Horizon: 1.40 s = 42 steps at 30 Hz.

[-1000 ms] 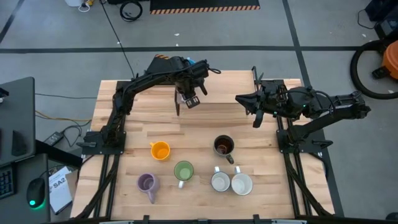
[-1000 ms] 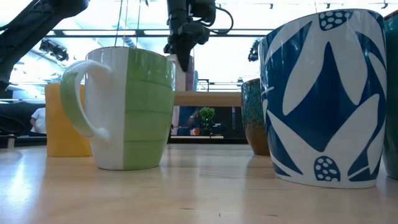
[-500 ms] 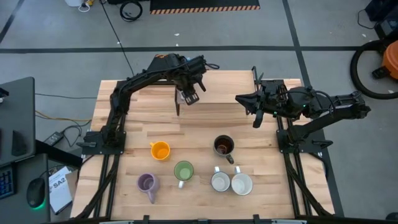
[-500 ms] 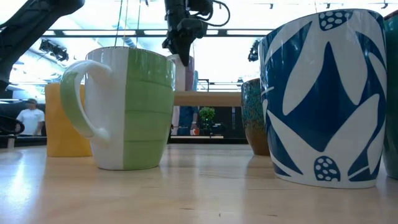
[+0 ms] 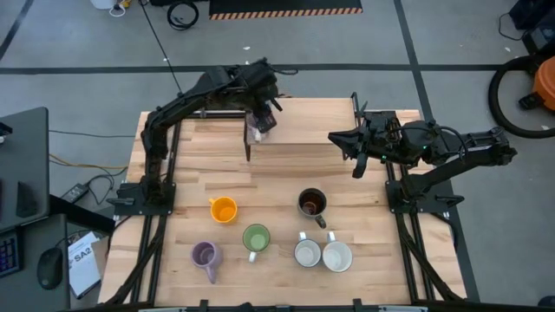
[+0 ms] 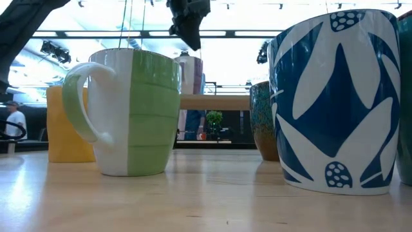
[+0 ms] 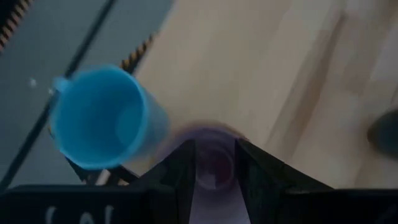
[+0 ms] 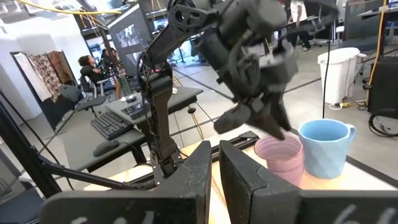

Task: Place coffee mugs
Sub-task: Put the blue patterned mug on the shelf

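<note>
A lilac mug (image 8: 280, 157) stands upright on its base on the far part of the table, next to a light blue mug (image 8: 324, 147). My left gripper (image 8: 274, 126) hangs open just above the lilac mug's rim, touching nothing. In the left wrist view the lilac mug (image 7: 214, 167) shows between the two fingers, and the blue mug (image 7: 99, 118) beside it. In the low view my left gripper (image 6: 189, 38) is clear of the lilac mug (image 6: 193, 71). My right gripper (image 5: 338, 139) waits shut and level over the table's right side.
On the near half of the table stand an orange mug (image 5: 223, 209), a green mug (image 5: 256, 237), a second lilac mug (image 5: 205, 255), a dark brown mug (image 5: 311, 203) and two white mugs (image 5: 307, 253) (image 5: 336, 256). Bare wood lies between them and the far pair.
My left gripper has risen from the lilac mug's rim and tipped up toward level. It now hangs clear above the mug. The lilac mug has stayed standing where it was.
</note>
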{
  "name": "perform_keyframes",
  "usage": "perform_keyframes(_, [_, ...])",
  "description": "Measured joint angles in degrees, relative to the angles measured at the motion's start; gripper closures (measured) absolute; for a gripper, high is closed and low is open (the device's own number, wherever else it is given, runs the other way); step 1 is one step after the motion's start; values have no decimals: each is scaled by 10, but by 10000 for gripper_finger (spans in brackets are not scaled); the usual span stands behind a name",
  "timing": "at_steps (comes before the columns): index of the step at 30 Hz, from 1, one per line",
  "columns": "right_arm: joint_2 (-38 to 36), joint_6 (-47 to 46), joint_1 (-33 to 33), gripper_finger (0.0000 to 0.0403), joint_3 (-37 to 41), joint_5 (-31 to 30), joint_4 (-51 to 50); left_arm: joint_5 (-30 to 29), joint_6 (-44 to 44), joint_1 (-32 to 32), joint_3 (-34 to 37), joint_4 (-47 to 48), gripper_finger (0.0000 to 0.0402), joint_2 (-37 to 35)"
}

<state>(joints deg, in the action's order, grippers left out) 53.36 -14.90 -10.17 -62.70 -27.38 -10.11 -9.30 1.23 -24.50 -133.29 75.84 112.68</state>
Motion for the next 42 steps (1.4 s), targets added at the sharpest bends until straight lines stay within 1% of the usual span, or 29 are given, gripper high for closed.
perform_keyframes(3, [0, -1, 0, 365, 0, 0, 0, 0, 15, -5, 0, -40, 283, -13])
perform_keyframes(5, [0, -3, 0, 365, 0, 0, -2, 20, 37, -5, 0, -53, 283, -21])
perform_keyframes(8, [0, -4, 0, 365, 0, 1, -3, 108, 68, 0, 0, -37, 283, -33])
perform_keyframes(10, [0, -4, -1, 365, 0, 2, -4, 174, 65, 11, 0, -15, 283, -40])
perform_keyframes(13, [0, -2, -2, 365, 0, 1, -6, 254, 41, 36, 0, 19, 283, -42])
perform_keyframes(15, [0, -1, -2, 365, 0, 1, -6, 289, 40, 57, 0, 51, 283, -41])
perform_keyframes(16, [0, -1, -2, 365, 0, 1, -7, 295, 39, 70, 0, 66, 283, -41])
perform_keyframes(21, [0, 1, -2, 365, 0, 1, -8, 292, 44, 133, 7, 113, 283, -38])
perform_keyframes(26, [0, 1, -2, 365, 0, 1, -8, 260, 40, 185, 7, 118, 283, -39])
perform_keyframes(28, [0, -1, -2, 365, 0, 18, -9, 253, 43, 203, 7, 119, 283, -39])
perform_keyframes(30, [0, -9, -2, 365, 0, 47, -10, 250, 53, 222, 7, 98, 283, -39])
perform_keyframes(34, [12, -37, -4, 365, 0, 78, -28, 235, 67, 252, 7, 41, 283, -40])
perform_keyframes(37, [24, -59, -5, 365, 0, 85, -36, 208, 69, 261, 7, 30, 283, -40])
perform_keyframes(40, [37, -73, -5, 365, 0, 86, -38, 205, 72, 265, 7, 26, 283, -40])
perform_keyframes(42, [44, -79, -5, 365, -7, 81, -53, 206, 76, 268, 24, 2, 283, -42])
